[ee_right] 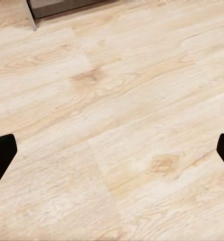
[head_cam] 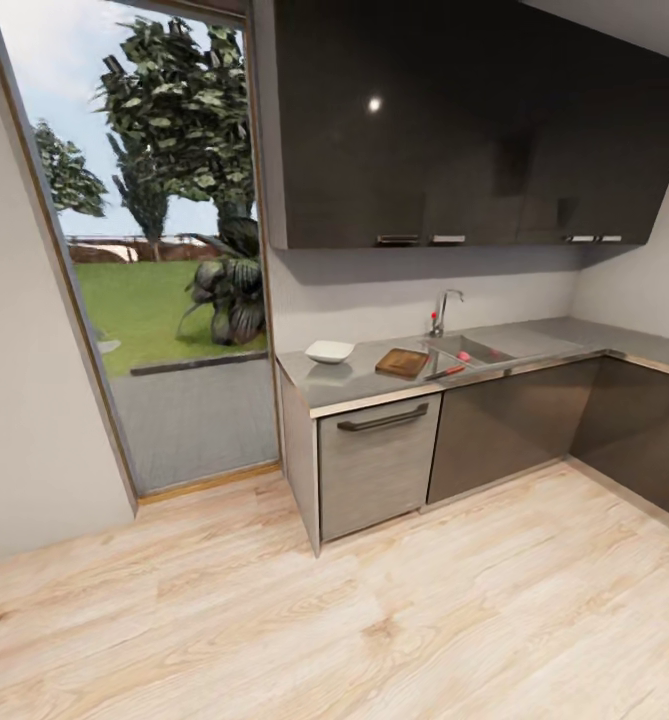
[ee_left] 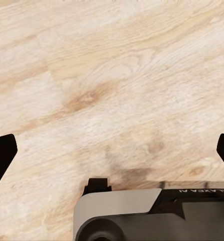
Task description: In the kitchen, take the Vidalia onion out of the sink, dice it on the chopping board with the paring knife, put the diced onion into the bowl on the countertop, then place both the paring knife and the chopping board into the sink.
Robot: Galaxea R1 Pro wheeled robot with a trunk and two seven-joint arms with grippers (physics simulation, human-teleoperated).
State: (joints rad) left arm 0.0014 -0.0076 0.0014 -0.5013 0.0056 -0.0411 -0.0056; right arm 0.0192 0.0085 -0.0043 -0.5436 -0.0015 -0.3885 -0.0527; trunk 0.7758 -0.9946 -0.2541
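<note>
The kitchen (head_cam: 474,300) is seen from a distance in the head view, across a pale wooden floor (head_cam: 374,620). A tall window (head_cam: 154,250) with trees and grass behind it is placed beside the end of the counter. Dark glossy cabinets (head_cam: 454,120) are hung above the grey countertop (head_cam: 354,382), and a drawer front with a black bar handle (head_cam: 382,419) is set under it.

The sink (head_cam: 474,350) is sunk into the counter toward the far corner, with a chrome tap (head_cam: 442,312) standing at its back edge. Something small and reddish is seen inside the basin, but it is too small to be named.

The chopping board (head_cam: 402,362) is laid flat on the counter just beside the sink. The white bowl (head_cam: 329,351) is placed near the window end of the counter, apart from the board. The paring knife (head_cam: 446,372) is laid at the front edge of the counter, just beside the board.

In the wrist views the left gripper (ee_left: 112,150) and the right gripper (ee_right: 112,155) are both held spread wide over the floor, with nothing between the fingers (ee_left: 1,155).
</note>
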